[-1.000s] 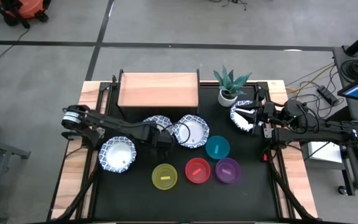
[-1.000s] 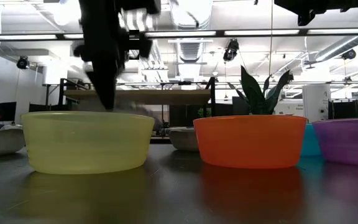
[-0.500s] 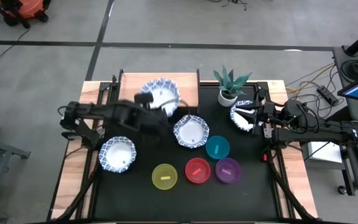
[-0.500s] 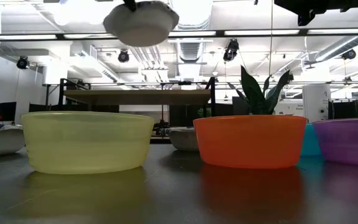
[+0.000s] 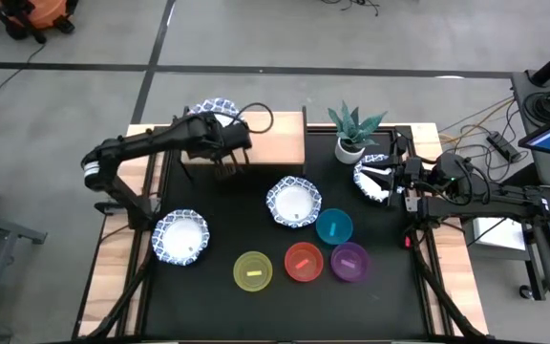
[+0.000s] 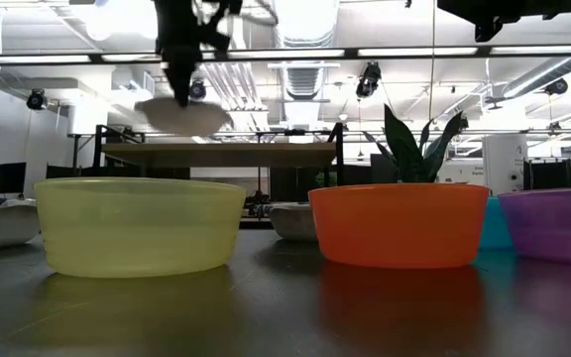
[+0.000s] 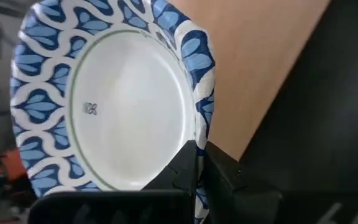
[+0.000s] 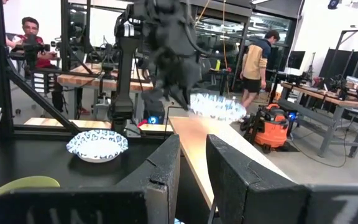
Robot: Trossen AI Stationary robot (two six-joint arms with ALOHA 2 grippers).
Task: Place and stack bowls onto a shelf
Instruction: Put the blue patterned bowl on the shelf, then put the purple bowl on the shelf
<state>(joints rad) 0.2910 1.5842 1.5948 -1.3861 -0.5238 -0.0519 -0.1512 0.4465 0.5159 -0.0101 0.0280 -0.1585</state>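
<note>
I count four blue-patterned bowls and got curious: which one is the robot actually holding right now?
The blue-rimmed bowl over the far-left end of the wooden shelf. The left gripper pinches its rim and holds it in the air; the other three sit on the black table.

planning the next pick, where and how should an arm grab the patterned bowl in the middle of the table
Take the blue-patterned bowl by its scalloped rim, coming from above: it sits upright and open, with one finger inside and one outside. The rim's left side looks best, away from the teal bowl close by on its right.
</note>
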